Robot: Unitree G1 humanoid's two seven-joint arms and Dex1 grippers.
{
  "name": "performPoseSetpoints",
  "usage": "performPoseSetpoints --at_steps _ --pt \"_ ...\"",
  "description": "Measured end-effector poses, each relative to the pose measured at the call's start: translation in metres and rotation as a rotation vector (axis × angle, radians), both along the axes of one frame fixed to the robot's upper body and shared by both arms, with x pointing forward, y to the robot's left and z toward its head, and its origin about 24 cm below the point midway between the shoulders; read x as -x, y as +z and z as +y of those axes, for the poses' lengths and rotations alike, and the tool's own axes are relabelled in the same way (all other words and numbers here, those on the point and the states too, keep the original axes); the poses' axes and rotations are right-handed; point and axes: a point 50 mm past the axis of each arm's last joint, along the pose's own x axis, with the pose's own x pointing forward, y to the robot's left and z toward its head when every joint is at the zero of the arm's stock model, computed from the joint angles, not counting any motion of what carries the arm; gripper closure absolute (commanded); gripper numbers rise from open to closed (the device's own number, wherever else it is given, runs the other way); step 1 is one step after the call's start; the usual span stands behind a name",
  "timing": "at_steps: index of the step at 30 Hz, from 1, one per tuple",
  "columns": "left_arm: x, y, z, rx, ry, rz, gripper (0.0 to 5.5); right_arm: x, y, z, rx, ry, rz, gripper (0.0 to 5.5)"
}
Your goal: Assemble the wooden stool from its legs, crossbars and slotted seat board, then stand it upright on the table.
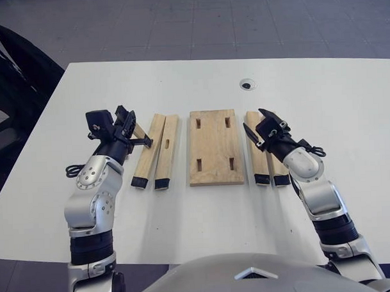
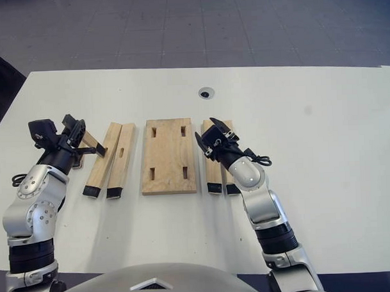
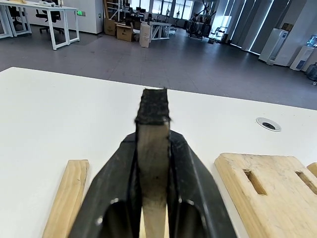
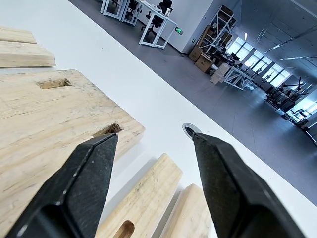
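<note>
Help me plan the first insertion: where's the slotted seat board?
In the head views the seat board lies flat, centred between the left leg pair and the right leg pair.

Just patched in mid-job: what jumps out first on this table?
The slotted seat board lies flat in the centre, flanked by the left pair of legs and the right pair of legs. The left gripper, beside its pair, is clamped on a black-tipped wooden piece; the right gripper hangs open over the right pair.
</note>
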Motion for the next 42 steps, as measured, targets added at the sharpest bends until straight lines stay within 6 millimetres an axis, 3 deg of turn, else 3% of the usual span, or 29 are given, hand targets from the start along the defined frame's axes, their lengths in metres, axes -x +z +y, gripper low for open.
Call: performPoseSetpoints --at_steps 11,14,24,30,42 --pt "-0.011 -0.007 -0.002 -0.055 -0.053 -0.009 5.06 0.000 0.001 0.001 -0.007 0.001 -0.003 2.71" --pt "-0.008 -0.005 0.007 -0.045 -0.018 -0.012 5.06 0.001 0.002 0.001 -0.008 0.000 -0.002 2.71" --pt "-0.008 0.016 0.003 0.027 -0.004 -0.100 5.06 0.005 -0.003 0.004 -0.005 0.011 0.024 2.71" --pt "-0.004 0.010 0.008 -0.058 0.022 -0.062 5.06 0.007 -0.003 0.004 -0.007 0.011 0.026 2.71" --pt "-0.003 0.003 0.003 -0.068 0.028 -0.044 5.06 0.007 0.000 0.005 -0.013 0.016 0.017 2.71"
